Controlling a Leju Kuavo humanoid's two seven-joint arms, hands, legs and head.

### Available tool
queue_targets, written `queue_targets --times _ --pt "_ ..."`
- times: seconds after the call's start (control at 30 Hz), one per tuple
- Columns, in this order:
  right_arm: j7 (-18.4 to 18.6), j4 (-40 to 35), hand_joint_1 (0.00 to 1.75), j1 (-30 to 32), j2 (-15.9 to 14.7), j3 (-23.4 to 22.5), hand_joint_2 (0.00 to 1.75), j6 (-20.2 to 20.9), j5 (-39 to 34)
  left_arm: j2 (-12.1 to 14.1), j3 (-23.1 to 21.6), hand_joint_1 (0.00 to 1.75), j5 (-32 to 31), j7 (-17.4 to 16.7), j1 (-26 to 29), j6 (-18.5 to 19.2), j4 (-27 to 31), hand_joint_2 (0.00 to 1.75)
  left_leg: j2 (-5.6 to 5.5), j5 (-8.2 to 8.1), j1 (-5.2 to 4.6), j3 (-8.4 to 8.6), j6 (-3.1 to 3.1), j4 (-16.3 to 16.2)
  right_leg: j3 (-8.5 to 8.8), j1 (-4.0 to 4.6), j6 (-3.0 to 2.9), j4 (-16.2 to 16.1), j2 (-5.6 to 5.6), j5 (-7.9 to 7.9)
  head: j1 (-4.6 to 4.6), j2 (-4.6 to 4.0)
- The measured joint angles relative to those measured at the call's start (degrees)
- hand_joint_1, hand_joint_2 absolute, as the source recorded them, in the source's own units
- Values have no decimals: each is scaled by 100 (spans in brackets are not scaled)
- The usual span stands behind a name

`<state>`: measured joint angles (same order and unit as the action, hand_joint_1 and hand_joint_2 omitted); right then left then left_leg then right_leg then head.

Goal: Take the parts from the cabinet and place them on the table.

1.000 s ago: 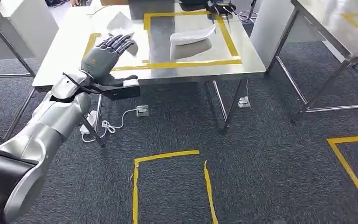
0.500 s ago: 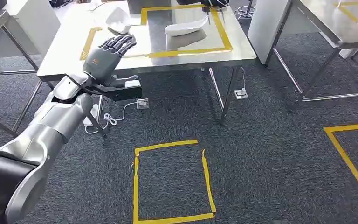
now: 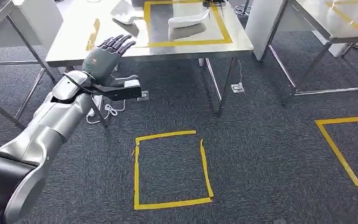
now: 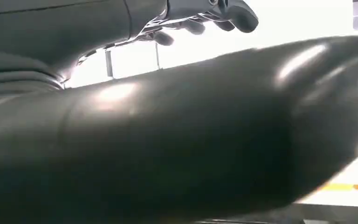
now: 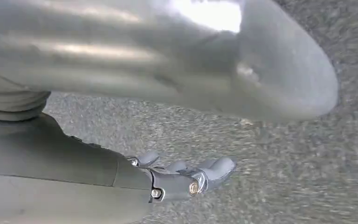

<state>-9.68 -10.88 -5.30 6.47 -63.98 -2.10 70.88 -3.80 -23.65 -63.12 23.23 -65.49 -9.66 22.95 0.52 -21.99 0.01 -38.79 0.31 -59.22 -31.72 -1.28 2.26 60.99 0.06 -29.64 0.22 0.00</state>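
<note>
With two white parts (image 3: 187,20) on the table (image 3: 121,52), the left hand (image 3: 106,57) hung spread and empty, the right hand (image 5: 182,179) held nothing, risking a table-edge knock.

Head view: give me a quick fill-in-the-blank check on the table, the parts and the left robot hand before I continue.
1. The white part lies on the table inside a square of ____ tape.
2. The left robot hand is raised with its fingers spread and holds ____.
3. A second white part lies ____ that taped square.
4. On the carpet before the table, tape marks a ____.

Missing words: yellow; nothing; outside; square
</note>
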Motion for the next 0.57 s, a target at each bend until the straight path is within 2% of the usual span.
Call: queue_targets --times 0.03,0.1,0.13,0.17,0.2,0.23,0.27,0.33,0.4,0.43,0.47,0.5,0.53,0.57 --pt "-9 0 0 1 -2 0 175 0 0 18 0 0 0 0 3 0 13 175 5 28 -4 -12 -37 -13 75 55 -86 -90 30 -20 -11 0" --pt "10 0 0 13 -2 0 175 -2 2 11 0 0 26 19 -11 4 11 175 14 78 -2 6 -103 37 29 62 -185 -125 23 -23 15 0" --pt "64 0 0 12 -2 0 175 -33 4 11 2 0 136 138 -8 132 13 175 14 142 -6 26 -135 111 26 64 -225 -165 21 30 17 0" --pt "136 0 0 10 0 0 175 -70 4 24 29 0 311 311 7 287 15 175 14 50 -12 7 -56 138 29 43 -126 -209 5 11 17 0" --pt "168 0 0 10 0 0 175 -90 4 24 53 0 418 418 13 339 17 175 15 -31 -24 -18 2 133 11 36 -129 -220 8 66 9 0" --pt "197 0 0 12 0 0 175 -105 7 24 61 0 485 465 17 363 22 175 14 -77 -30 -24 -25 145 -1 35 -189 -219 4 88 11 0" --pt "208 0 0 15 0 0 175 -111 7 33 68 0 509 489 24 374 28 175 15 -114 -29 -25 -63 159 -12 34 -190 -219 1 117 4 0" --pt "208 0 0 16 0 0 175 -116 7 46 85 0 538 518 30 393 28 175 10 -138 -29 -47 -36 173 -55 41 -265 -216 1 203 4 0" --pt "208 0 0 18 0 0 175 -120 11 57 85 0 542 522 39 404 28 175 7 -14 -28 -29 36 204 -97 56 -285 -210 2 238 4 0" --pt "212 0 0 21 0 0 175 -120 13 61 85 0 546 522 46 406 28 175 6 233 -25 -33 65 257 -117 68 -292 -200 3 248 4 0" --pt "212 0 0 23 0 0 175 -120 13 63 85 0 546 525 58 407 28 175 0 519 -16 -52 -17 304 -134 79 -295 -182 4 249 9 0" --pt "212 0 0 22 0 0 175 -122 13 63 85 0 549 527 68 413 28 175 2 403 4 -50 -164 328 -166 79 -305 -178 4 269 7 0" --pt "212 0 0 23 -4 0 175 -122 13 63 85 0 549 529 81 413 28 175 0 495 4 -68 -212 327 -183 79 -305 -173 5 268 7 0" --pt "212 0 0 24 -4 0 175 -122 13 63 85 0 549 529 92 413 28 175 -2 468 5 -77 -165 327 -193 80 -303 -174 5 271 7 0"
